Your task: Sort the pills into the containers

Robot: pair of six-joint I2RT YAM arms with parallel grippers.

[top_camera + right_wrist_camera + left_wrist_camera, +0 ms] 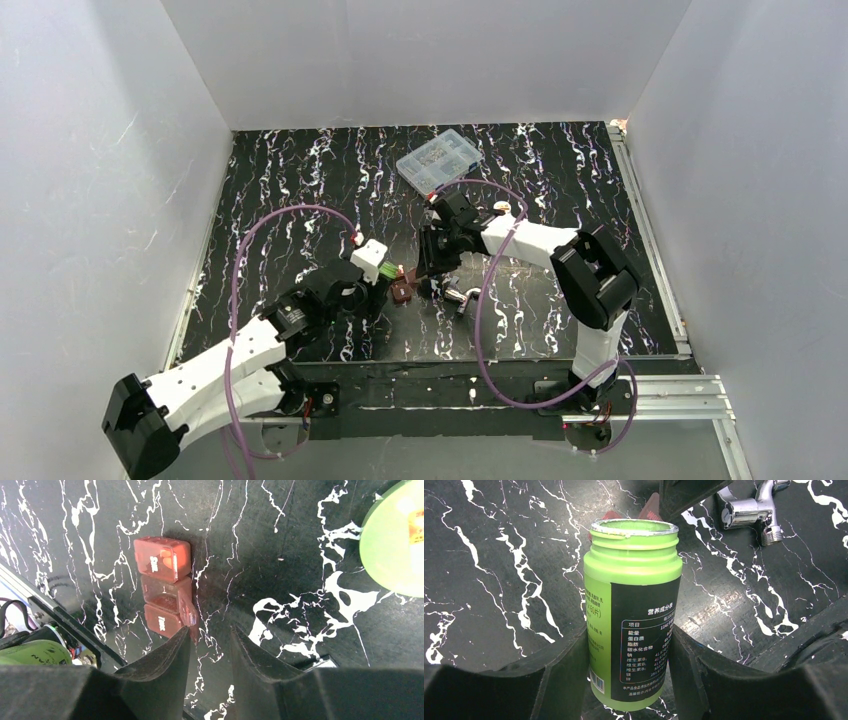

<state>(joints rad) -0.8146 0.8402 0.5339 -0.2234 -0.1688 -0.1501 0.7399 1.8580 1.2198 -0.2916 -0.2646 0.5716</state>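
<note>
The left gripper [629,630] was clamped on the green bottle [634,565], one finger pressed against each side of its lower half. The bottle stood uncapped, its rim clear of the fingers and its black label facing the wrist camera.

Just beside it, the right gripper [210,630] hung tip-down over the table [300,200]. Its jaws were parted by a narrow gap through which bare marble showed. One fingertip [186,632] sat at the raised flap of the red pill box [162,587]; whether it touched could not be told. The box lay flat with its middle compartment open, between the two grippers.

The green cap [395,545] lay apart from the box, cut off by the right wrist view's edge. A chrome fitting [751,510] rested near the right gripper.

Both grippers worked close to the table's near edge. Open marble stretched away left, right and toward the clear organiser box [438,160] near the back, with white walls [100,200] closing three sides.
</note>
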